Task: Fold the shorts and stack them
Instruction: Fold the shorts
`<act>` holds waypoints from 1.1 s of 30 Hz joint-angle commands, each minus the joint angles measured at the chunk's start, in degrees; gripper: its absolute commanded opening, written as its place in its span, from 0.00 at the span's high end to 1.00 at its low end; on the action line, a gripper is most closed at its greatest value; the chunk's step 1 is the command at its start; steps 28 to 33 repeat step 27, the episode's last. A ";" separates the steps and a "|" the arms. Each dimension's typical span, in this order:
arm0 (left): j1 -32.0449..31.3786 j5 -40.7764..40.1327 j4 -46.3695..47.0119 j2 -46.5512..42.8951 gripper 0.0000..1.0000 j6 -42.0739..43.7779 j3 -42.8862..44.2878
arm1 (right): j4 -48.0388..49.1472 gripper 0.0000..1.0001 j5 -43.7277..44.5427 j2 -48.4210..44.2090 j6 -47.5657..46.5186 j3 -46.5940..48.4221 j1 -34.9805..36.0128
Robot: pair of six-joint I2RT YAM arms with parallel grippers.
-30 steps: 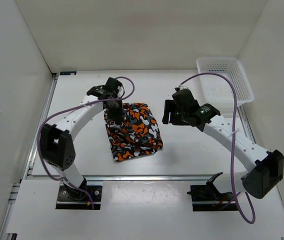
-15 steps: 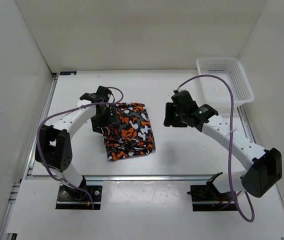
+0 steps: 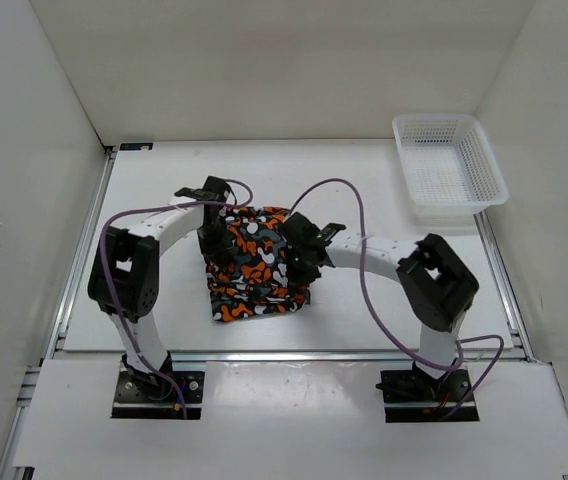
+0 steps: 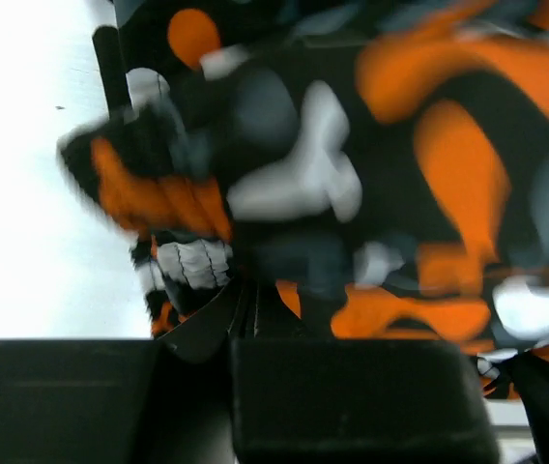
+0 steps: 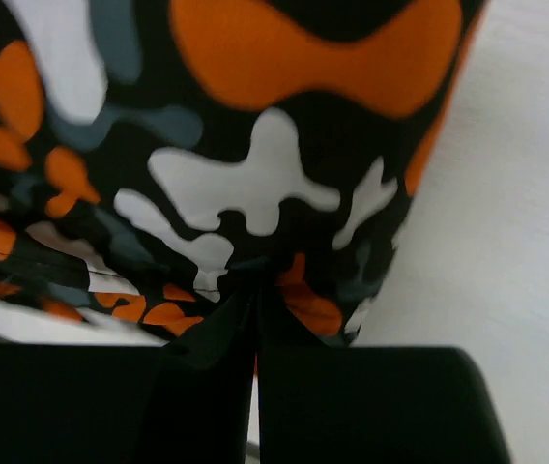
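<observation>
Now the right gripper [image 3: 299, 265] sits at the right edge of the shorts [image 3: 254, 272]; half a second ago it hung well off to the right, apart from the cloth. The right arm has swung in and its elbow is folded near the table's front. The left gripper [image 3: 216, 243] is at the shorts' upper left edge, about where it was before. The shorts are about as wide as a second ago.

In the left wrist view the claw is pinched closed with a fold of the print caught between the tips. The right wrist view shows the same: its fingers meet in a thin line and nip the cloth.

The shorts lie on the white table [image 3: 364, 310], left of centre, between the two grippers. They are a bunched, roughly rectangular pile, longer front to back, with layered edges showing at the near end. The print is orange, black, grey and white blotches. The surface is wrinkled, not flat. The white mesh basket [image 3: 484, 165] stands at the far right corner, well apart from the shorts.
</observation>
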 commanded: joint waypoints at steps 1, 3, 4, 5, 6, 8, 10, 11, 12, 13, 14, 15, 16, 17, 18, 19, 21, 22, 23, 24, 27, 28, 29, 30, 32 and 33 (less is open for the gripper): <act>0.28 -1.37 1.85 0.70 0.90 0.66 -0.79 | 2.90 1.00 -0.91 2.56 1.63 1.76 0.31; 0.28 -1.38 1.85 0.70 0.90 1.18 -0.79 | 2.37 1.00 0.41 1.25 2.77 1.76 0.31; 0.28 -1.38 1.85 0.70 0.90 2.75 -0.27 | 2.37 1.00 0.41 -0.50 3.29 1.76 0.31; 0.28 -1.38 1.85 -0.25 0.90 3.29 -0.26 | 1.06 0.98 3.19 -4.70 3.30 1.76 0.92; 0.28 -1.38 0.89 -1.13 0.90 3.81 0.78 | -1.56 0.94 4.79 -6.91 3.30 2.63 0.93; 0.90 -1.38 -3.14 -4.89 0.87 5.57 4.55 | -4.82 0.72 8.30 -13.31 3.30 4.48 0.93; 0.90 -1.38 -8.05 -7.89 0.68 6.36 8.33 | -9.22 0.29 14.78 -17.55 2.69 6.77 0.93; 0.90 -1.99 -9.65 -10.69 0.58 7.15 12.53 | -10.36 0.27 17.26 -21.49 2.68 6.77 0.93; 0.90 -1.99 -11.14 -12.20 0.46 7.16 14.57 | -11.51 0.27 20.24 -23.61 2.16 7.38 0.93; 0.90 -1.99 -12.46 -13.52 0.33 7.77 16.51 | -14.13 0.21 23.49 -25.64 2.16 7.39 0.93; 0.90 -1.99 -13.52 -16.32 0.19 8.38 19.48 | -15.29 0.16 26.66 -30.01 2.68 7.39 0.93; 0.90 -1.99 -14.75 -17.83 0.17 8.39 20.56 | -16.52 0.10 33.04 -32.05 2.68 7.39 0.93; 1.50 -1.99 -14.76 -19.32 0.08 8.91 21.09 | -19.83 0.04 36.41 -35.73 4.42 7.39 0.93; 1.51 -2.60 -14.24 -22.81 0.06 9.70 21.10 | -21.96 0.00 39.84 -37.33 5.49 7.39 0.93; 1.51 -3.74 -12.49 -24.68 0.06 9.71 19.79 | -24.07 0.00 43.27 -38.74 6.63 7.39 0.93; 1.51 -5.41 -11.61 -28.52 0.06 8.84 18.65 | -28.35 0.00 49.48 -41.28 9.16 7.39 0.93; 1.51 -9.36 -9.93 -32.32 0.06 7.17 14.78 | -32.33 0.00 54.44 -43.40 11.46 7.39 0.40; 1.51 -10.42 -8.54 -34.17 0.06 6.29 13.46 | -36.26 0.00 56.38 -45.15 12.95 6.69 0.40; 1.51 -11.13 -7.83 -35.93 0.06 5.59 12.23 | -38.13 0.00 57.88 -45.86 15.49 6.16 0.40; 1.51 -12.88 -7.82 -39.08 0.06 3.58 10.13 | -40.06 0.00 60.24 -46.48 17.00 6.16 0.40; 1.51 -15.08 -6.32 -44.36 0.06 0.41 6.87 | -43.86 0.00 60.88 -48.33 19.11 4.75 0.40; 1.51 -15.08 -6.32 -44.36 0.06 0.41 6.87 | -43.86 0.00 60.88 -48.33 19.11 4.75 0.40; 1.51 -15.08 -6.32 -44.36 0.06 0.41 6.87 | -43.86 0.00 60.88 -48.33 19.11 4.75 0.40; 1.51 -15.08 -6.32 -44.36 0.06 0.41 6.87 | -43.86 0.00 60.88 -48.33 19.11 4.75 0.40; 1.51 -15.08 -6.32 -44.36 0.06 0.41 6.87 | -43.86 0.00 60.88 -48.33 19.11 4.75 0.40; 1.51 -15.08 -6.32 -44.36 0.06 0.41 6.87 | -43.86 0.00 60.88 -48.33 19.11 4.75 0.40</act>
